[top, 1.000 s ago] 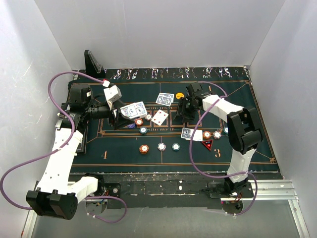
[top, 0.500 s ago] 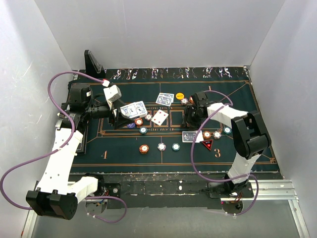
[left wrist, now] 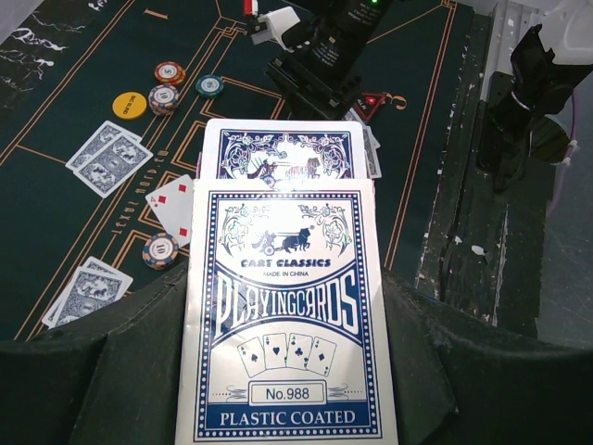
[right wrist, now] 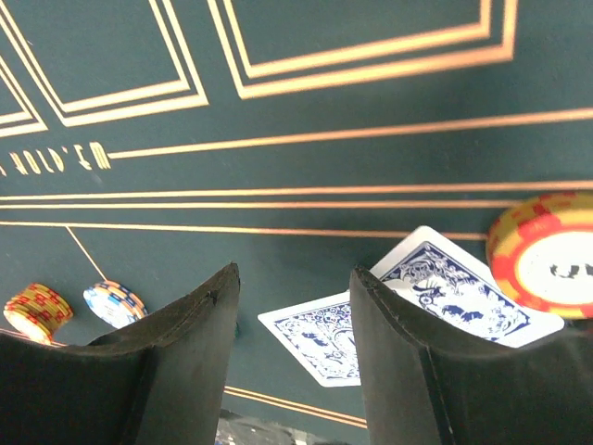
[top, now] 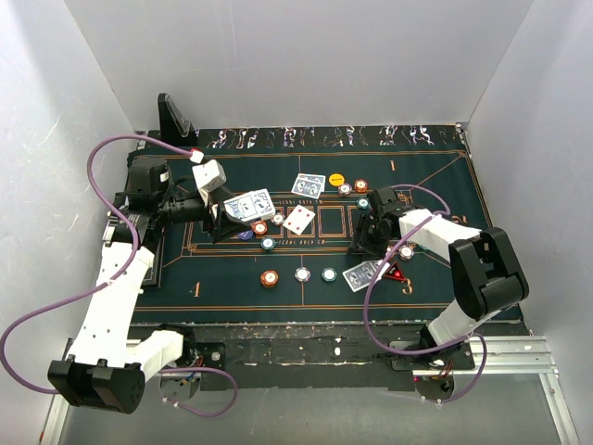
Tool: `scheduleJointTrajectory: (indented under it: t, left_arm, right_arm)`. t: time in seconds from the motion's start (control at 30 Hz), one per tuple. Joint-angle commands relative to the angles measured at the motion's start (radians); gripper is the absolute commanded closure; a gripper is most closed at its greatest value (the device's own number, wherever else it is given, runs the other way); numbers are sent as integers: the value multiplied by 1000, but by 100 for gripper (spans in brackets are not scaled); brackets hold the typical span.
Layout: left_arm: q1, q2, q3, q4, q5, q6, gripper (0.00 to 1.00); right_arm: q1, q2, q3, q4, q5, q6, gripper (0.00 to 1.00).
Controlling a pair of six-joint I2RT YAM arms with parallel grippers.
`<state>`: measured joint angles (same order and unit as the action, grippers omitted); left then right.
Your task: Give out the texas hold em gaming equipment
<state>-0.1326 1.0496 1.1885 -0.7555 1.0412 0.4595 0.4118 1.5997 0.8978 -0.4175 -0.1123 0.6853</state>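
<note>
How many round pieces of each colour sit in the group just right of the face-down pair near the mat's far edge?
Yellow disc: 1
Orange chip: 1
White chip: 1
Teal chip: 1
Total: 4

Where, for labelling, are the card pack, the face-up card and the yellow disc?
card pack (left wrist: pixel 287 315), left wrist view, middle of its printed front.
face-up card (top: pixel 298 220), top view, centre of its white face.
yellow disc (left wrist: pixel 130 105), left wrist view, centre of its top.
</note>
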Motion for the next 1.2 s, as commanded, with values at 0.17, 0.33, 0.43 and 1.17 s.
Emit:
scheduleJointTrajectory:
  t: [0.17,0.33,0.43,1.17]
  left_arm:
    - [4,-17,-7,16,56,11,100]
    - [-2,-2,-29,16,69,30,100]
    - [-9,-2,-39,16,72,42,100]
    - [-10,-82,-139,93,135,68,100]
  right_arm:
    - [1,-162,131,-204,-19,-1,41]
    - [5,-233,306,-190,-217,36,26]
    - [31,-224,416,-158,-337,74,18]
    - [323,-83,544,166,-584,281,10]
